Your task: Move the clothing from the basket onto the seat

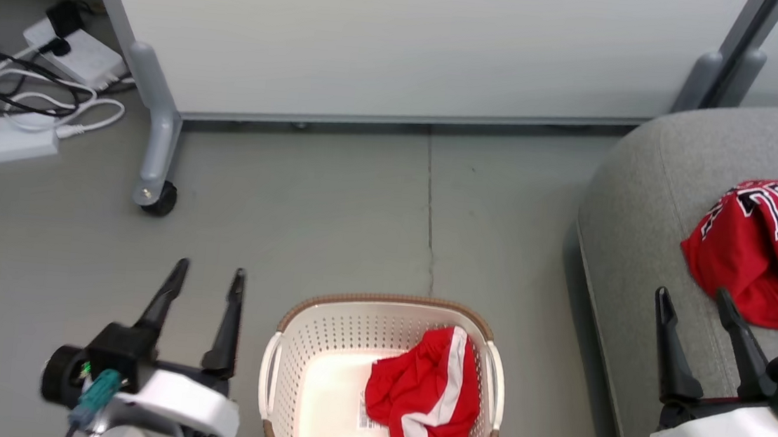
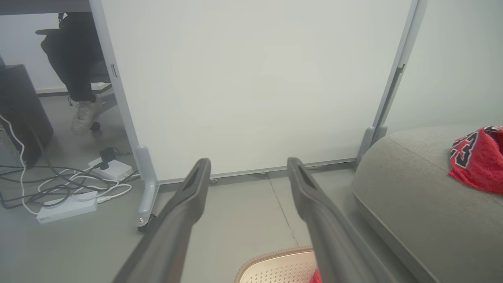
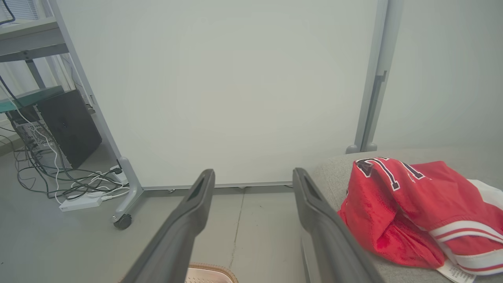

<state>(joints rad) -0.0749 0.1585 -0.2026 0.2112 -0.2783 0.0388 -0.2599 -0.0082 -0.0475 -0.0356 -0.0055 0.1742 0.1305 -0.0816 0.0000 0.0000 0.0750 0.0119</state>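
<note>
One garment left: shorts (image 1: 426,398) in the basket (image 1: 389,300), jersey (image 1: 770,245) already on the sofa (image 1: 643,212). Left gripper (image 1: 209,267) and right gripper (image 1: 692,293) hang empty, fingers wide; next, I reckon, reach down for the shorts.

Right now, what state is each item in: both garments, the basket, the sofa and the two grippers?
jersey: crumpled, lying on the sofa.
shorts: bunched up inside the basket, toward its right side.
basket: upright on the floor, holding the shorts.
sofa: bears the jersey.
left gripper: open, empty, left of the basket.
right gripper: open, empty, close by the jersey.
</note>
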